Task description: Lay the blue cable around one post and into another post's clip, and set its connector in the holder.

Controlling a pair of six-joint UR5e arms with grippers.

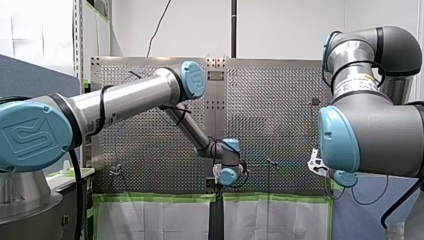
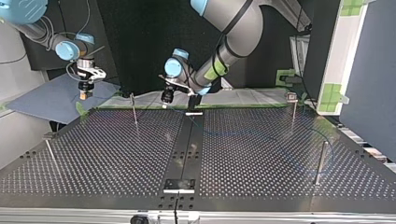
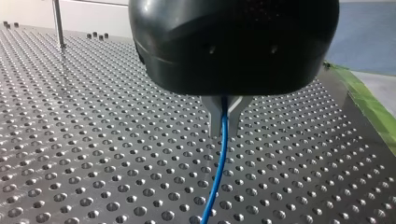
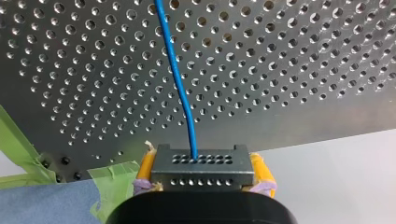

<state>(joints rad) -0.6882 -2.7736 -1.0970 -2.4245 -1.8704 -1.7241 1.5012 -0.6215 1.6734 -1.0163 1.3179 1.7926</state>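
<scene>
Claws on both arms are gripping: my left claw (image 3: 224, 127) pinches the blue cable (image 3: 217, 177) between metal fingers (image 3: 212, 114) just above the table (image 3: 93, 140), while my right claw (image 4: 203, 178) clamps the connector (image 4: 201, 161) in yellow pads (image 4: 145, 166) just beyond the table's edge. Routing well likely means keeping the cable lightly taut and low over the table while sweeping round a post (image 2: 134, 111).
</scene>
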